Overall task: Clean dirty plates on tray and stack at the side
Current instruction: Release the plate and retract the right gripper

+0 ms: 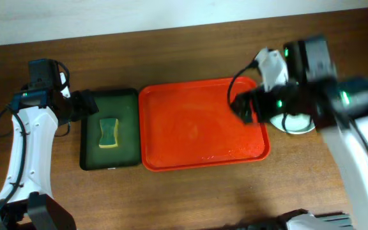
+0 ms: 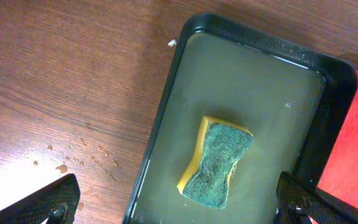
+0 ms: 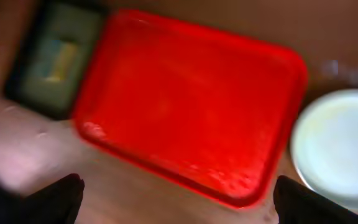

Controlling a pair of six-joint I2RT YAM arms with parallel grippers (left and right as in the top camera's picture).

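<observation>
The red tray [image 1: 190,128] lies at the table's middle with no plate on it; it also shows in the right wrist view [image 3: 185,93]. Pale plates [image 1: 296,124] sit on the table just right of the tray, mostly hidden under my right arm; how many are stacked I cannot tell. One pale plate face shows in the right wrist view [image 3: 340,146]. My right gripper [image 1: 245,108] hovers over the tray's right end, open and empty [image 3: 179,199]. My left gripper [image 1: 85,105] is open and empty at the green tray's left edge [image 2: 179,205].
A dark green tray [image 1: 128,137] of murky water lies left of the red tray, with a yellow and green sponge [image 1: 109,132] in it [image 2: 216,163]. Water drops spot the wood [image 2: 61,167] left of the green tray. The red tray's floor looks wet.
</observation>
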